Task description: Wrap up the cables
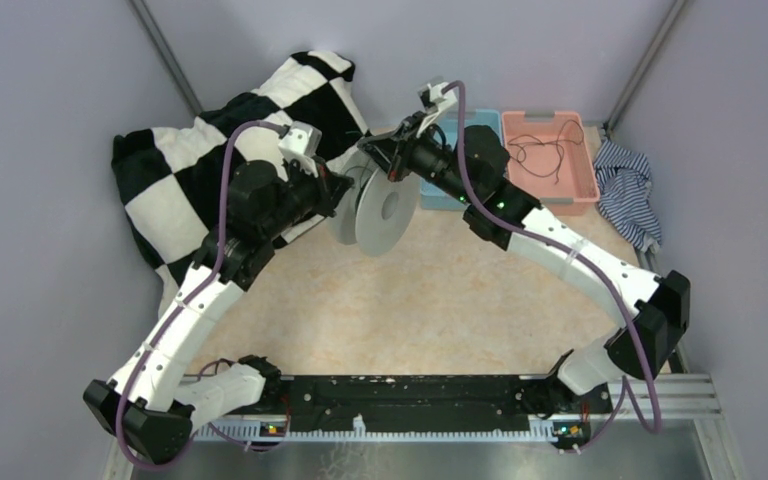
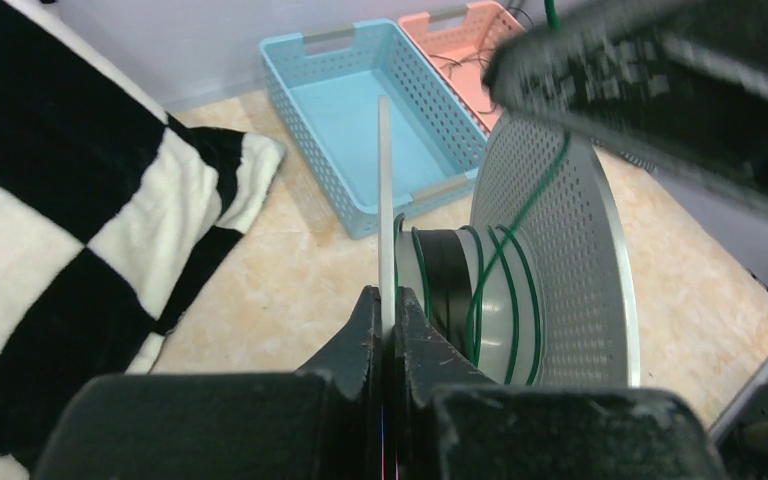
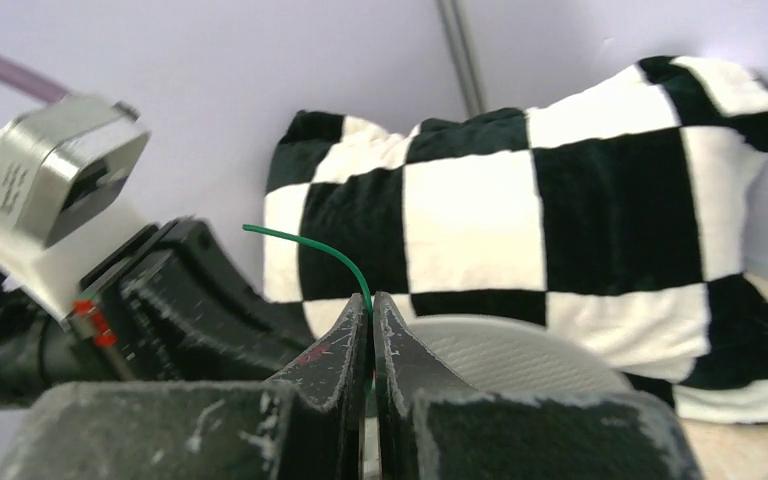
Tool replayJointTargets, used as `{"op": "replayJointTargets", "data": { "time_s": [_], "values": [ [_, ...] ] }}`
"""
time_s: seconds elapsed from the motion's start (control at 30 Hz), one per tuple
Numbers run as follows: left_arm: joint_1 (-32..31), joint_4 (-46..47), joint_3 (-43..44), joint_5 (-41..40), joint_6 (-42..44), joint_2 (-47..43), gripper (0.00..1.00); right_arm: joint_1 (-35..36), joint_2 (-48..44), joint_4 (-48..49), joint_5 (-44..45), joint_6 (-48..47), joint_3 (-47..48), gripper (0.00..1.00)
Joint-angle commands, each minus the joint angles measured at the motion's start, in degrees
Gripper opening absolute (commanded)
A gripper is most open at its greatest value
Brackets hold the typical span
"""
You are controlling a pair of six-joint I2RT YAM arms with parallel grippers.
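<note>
Views: your left wrist view alone shows green cable [image 2: 500, 255] looped round the spool [image 2: 560, 270] hub | Position: left gripper [image 2: 390, 320] is pinching the spool's near flange; right gripper [image 3: 370, 325] is pinching the cable's end just above the spool | Hidden: from overhead you can't make out the cable on the spool [image 1: 385, 210]; more cables [image 1: 545, 150] lie in the pink basket [image 1: 585, 190].

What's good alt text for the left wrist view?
The left end effector is shut on the thin flange of a pale grey spool, whose core carries loops of green cable. Behind sit a blue basket, a pink basket and a checkered blanket.
</note>
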Motion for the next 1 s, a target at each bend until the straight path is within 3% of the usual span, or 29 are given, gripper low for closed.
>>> {"op": "replayJointTargets", "data": {
  "time_s": [0.0,0.37,0.8,0.97],
  "values": [
    [-0.1,2.9,1.5,6.1,1.2,-0.5,0.0,-3.3,-4.3,2.9,0.0,1.7,-0.6,0.0],
    [-0.2,-2.0,3.5,9.6,4.7,0.5,0.0,-9.8,-13.4,2.9,1.1,4.4,-12.5,0.0],
    [-0.2,-3.7,5.8,21.5,7.7,1.5,0.0,-12.2,-15.8,3.2,0.7,6.2,-17.2,0.0],
    [-0.2,-4.9,7.8,22.1,8.0,1.7,0.0,-13.6,-17.6,1.9,0.8,5.9,-19.5,0.0]
  ]
}}
